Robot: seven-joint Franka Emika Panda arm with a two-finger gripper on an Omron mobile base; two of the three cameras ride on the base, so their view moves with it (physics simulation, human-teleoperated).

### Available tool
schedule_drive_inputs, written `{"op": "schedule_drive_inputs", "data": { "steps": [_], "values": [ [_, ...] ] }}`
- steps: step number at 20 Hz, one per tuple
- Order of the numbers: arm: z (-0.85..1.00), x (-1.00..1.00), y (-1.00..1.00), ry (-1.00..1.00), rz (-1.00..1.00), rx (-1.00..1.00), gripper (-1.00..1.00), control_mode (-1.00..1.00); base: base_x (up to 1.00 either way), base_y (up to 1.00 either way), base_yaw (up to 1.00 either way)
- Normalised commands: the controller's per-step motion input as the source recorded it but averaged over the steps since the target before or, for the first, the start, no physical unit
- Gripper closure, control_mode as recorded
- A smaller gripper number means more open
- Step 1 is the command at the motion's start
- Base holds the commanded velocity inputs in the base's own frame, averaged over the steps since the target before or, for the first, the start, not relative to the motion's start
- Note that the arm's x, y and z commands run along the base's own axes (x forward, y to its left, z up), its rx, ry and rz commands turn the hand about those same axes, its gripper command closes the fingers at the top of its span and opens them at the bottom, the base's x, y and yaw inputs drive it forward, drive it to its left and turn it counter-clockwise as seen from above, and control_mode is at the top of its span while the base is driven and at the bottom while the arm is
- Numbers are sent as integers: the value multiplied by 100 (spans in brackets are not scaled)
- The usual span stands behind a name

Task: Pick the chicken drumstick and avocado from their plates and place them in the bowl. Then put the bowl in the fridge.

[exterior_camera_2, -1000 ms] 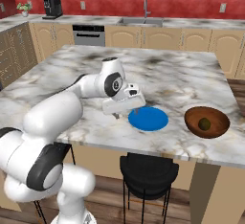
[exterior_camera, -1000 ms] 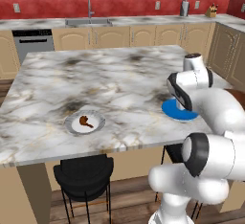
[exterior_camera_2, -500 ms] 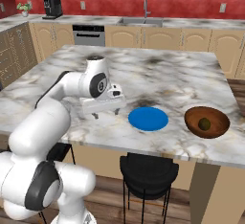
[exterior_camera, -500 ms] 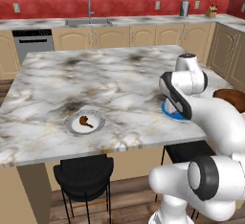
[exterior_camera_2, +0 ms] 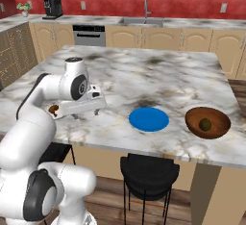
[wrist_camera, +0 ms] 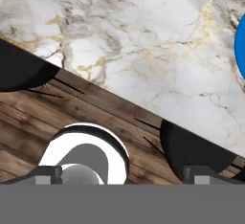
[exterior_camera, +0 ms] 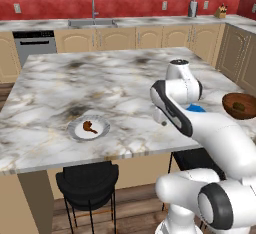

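The chicken drumstick (exterior_camera: 90, 126) lies on the white, grey-rimmed plate (exterior_camera: 102, 129) near the island's front edge; in the right base view only a brown bit of the drumstick (exterior_camera_2: 54, 108) peeks out from behind my arm. The avocado (exterior_camera_2: 205, 124) sits inside the dark wooden bowl (exterior_camera_2: 218, 128) at the counter's right end. Between them lies the flat blue plate (exterior_camera_2: 149, 119) with nothing on it. My gripper (exterior_camera_2: 82, 114) hangs open and empty over the counter between the two plates, closer to the blue one. Its fingertips (wrist_camera: 48, 174) stand wide apart over the counter edge.
Two black stools (exterior_camera: 87, 185) (exterior_camera_2: 146, 168) stand under the island's front edge. A sink (exterior_camera: 92, 22) and tan cabinets run along the red back wall. Bare marble (exterior_camera: 100, 78) stretches behind the plates.
My arm has swung left, from over the blue plate toward the white plate. The gripper has stayed open and empty. Plates, bowl and food have not moved.
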Motion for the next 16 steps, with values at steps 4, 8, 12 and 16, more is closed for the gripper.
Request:
{"op": "schedule_drive_inputs", "data": {
  "steps": [4, 8, 12, 16],
  "values": [
    [0, -2, 74, -5, 0, 0, -100, -100, 0, 0, 0],
    [0, 0, 71, -1, 0, 0, -100, -100, 0, 0, 0],
    [-1, 3, 68, 0, 0, 0, -100, -100, 0, 0, 0],
    [0, 8, 71, 0, 0, 0, -100, -100, 0, 0, 0]
  ]
}}
